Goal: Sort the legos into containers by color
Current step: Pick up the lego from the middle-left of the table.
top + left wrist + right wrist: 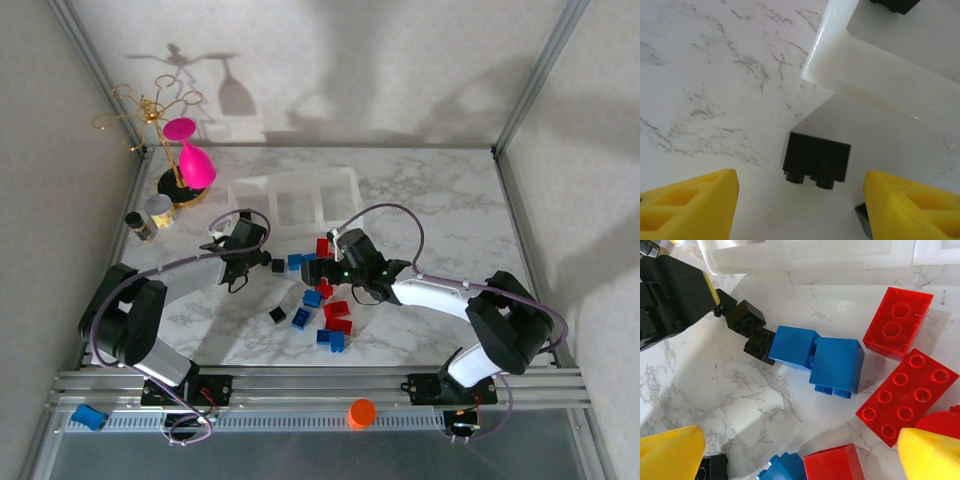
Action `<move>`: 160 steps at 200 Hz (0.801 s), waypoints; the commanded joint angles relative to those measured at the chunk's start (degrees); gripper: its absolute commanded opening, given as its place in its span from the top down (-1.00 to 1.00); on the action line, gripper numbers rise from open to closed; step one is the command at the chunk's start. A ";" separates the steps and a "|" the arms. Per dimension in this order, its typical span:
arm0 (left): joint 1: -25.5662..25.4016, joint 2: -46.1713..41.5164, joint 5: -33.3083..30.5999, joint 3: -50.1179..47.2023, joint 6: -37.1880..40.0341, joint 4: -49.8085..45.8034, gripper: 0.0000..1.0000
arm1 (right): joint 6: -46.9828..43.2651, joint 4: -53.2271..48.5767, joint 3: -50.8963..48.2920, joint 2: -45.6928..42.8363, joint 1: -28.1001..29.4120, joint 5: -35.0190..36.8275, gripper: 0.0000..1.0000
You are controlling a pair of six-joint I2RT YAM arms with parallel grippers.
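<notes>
Hovering with left jaws and right jaws both apart, I judge the black brick (816, 160), just beside a corner of the bins (865, 70), light, hard, slick: pinch its flat sides.

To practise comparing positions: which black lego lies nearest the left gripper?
The black lego directly between the left gripper's fingers, beside the containers' white corner; other black legos lie outside.

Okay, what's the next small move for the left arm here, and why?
Probably lower the left gripper straight down around the black brick and close on it. Its fingers stand apart with nothing held. The brick lies loose on the marble table, roughly centred between them. It sits beside the corner of the containers, not in a bin yet.
</notes>
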 commanded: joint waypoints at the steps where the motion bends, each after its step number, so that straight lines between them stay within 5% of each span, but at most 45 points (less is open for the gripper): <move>1: 0.57 2.22 -1.68 2.24 3.47 -0.58 -0.26 | -0.51 -0.81 1.52 -0.54 0.49 0.71 -0.98; 88: 1.32 5.51 -0.76 3.17 7.86 1.69 0.24 | -0.95 -1.69 3.08 0.77 0.42 0.87 -0.97; 160: -1.01 -2.29 -0.75 0.20 5.95 -3.00 0.31 | -2.60 -2.04 5.79 1.22 0.48 0.91 -0.98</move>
